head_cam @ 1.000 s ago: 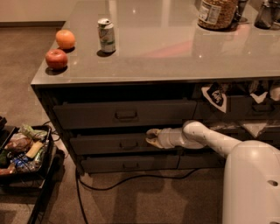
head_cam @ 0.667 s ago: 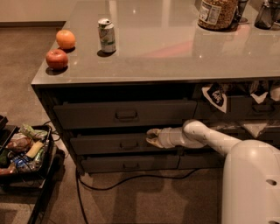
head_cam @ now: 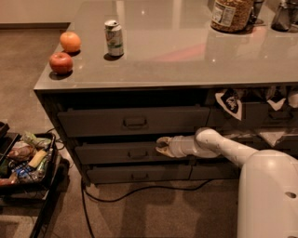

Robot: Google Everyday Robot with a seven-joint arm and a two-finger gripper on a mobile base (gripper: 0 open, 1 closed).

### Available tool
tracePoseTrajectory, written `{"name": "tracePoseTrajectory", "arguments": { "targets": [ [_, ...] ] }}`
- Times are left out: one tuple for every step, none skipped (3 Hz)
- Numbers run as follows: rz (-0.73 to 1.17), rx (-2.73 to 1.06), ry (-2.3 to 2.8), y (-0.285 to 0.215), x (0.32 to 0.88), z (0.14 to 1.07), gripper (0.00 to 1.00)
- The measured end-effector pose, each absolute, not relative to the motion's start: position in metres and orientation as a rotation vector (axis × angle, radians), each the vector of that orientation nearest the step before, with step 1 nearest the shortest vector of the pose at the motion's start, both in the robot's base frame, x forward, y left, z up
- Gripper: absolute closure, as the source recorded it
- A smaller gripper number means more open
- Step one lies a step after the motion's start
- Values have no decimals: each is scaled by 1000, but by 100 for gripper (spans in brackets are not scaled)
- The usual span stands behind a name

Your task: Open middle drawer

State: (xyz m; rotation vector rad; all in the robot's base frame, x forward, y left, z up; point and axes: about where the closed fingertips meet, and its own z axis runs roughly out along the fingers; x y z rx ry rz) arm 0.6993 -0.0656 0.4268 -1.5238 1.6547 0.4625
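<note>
Arm (head_cam: pixel 219 144) extends horiz. leftward; gripper (head_cam: pixel 163 145) at middle drawer (head_cam: pixel 107 153) front, just right of loop handle (head_cam: pixel 138 154). Grip state: partly open; cannot tell if fingers moving.

A glossy grey countertop (head_cam: pixel 186 51) catches soft warm light and tops a dark cabinet (head_cam: pixel 51 102). Brown carpet (head_cam: pixel 153 214) covers the floor, with a black cable (head_cam: pixel 139 189) trailing near the cabinet's base. A low black cart (head_cam: pixel 52 144) stands at the left. A pale wall (head_cam: pixel 37 9) shows at the far left. The gripper (head_cam: pixel 160 145) is at the cabinet's front.
</note>
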Motion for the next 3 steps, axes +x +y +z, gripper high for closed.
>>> {"name": "tracePoseTrajectory", "arguments": {
  "targets": [
    [462, -1524, 1655, -66, 701, 429, 11],
    [379, -1542, 1589, -66, 696, 419, 0],
    [238, -1551, 1474, -65, 698, 412, 0]
  ]
}}
